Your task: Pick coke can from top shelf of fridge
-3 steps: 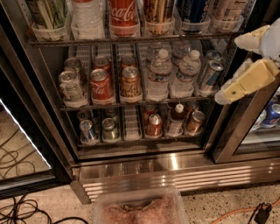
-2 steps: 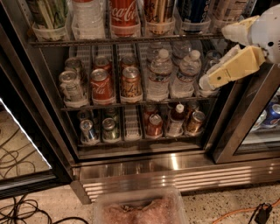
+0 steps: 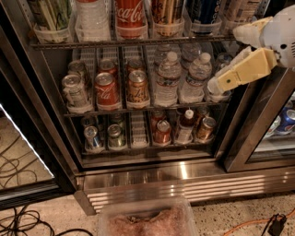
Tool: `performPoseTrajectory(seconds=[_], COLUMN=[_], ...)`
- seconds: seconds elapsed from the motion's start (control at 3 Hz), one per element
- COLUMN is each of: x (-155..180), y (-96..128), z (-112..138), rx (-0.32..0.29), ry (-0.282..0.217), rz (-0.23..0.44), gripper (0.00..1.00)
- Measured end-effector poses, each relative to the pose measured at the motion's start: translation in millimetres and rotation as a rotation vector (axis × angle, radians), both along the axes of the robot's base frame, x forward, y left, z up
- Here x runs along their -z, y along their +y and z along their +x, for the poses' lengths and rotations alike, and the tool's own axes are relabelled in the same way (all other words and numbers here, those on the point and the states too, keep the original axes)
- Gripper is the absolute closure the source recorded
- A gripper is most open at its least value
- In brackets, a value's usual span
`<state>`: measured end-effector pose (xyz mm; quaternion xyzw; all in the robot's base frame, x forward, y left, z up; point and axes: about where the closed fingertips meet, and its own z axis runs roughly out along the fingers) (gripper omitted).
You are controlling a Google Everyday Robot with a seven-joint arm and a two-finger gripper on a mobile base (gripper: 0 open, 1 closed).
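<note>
The fridge (image 3: 184, 171) stands open, with a steel frame and a dark interior. On its top shelf (image 3: 83, 44), a wire rack at the top of the camera view, a red coke can (image 3: 130, 16) stands in a clear lane tray, its top cut off by the frame edge. A brown-gold can (image 3: 167, 11) is to its right and a clear bottle (image 3: 93, 16) to its left. My gripper (image 3: 222, 83), cream and white, reaches in from the right. It is in front of the middle rack's right-end cans, below and to the right of the coke can, and holds nothing.
The middle rack holds a silver can, a second red can (image 3: 106, 90), a brown can (image 3: 138, 86) and water bottles (image 3: 168, 78). The lower rack holds small cans and bottles. A clear plastic tub (image 3: 147, 219) sits on the floor in front. Cables (image 3: 18, 216) lie at the left. Another cooler (image 3: 281, 124) is at the right.
My gripper and arm have moved left, further in front of the middle rack's right-end cans. The cans and bottles have not moved.
</note>
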<state>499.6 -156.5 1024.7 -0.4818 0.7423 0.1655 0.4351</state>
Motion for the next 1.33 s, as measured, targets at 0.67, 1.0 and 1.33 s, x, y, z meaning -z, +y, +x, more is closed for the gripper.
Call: performPoseTrajectory(seconds=[0.67, 1.0, 1.33], x=[-19, -33, -45], y=[80, 128, 172], z=[10, 1, -10], rx=[-0.088, -0.168, -0.247], ry=[-0.063, -0.07, -0.081], rz=[0.193, 0.302, 0.372], gripper=[0.0, 0.0, 0.0])
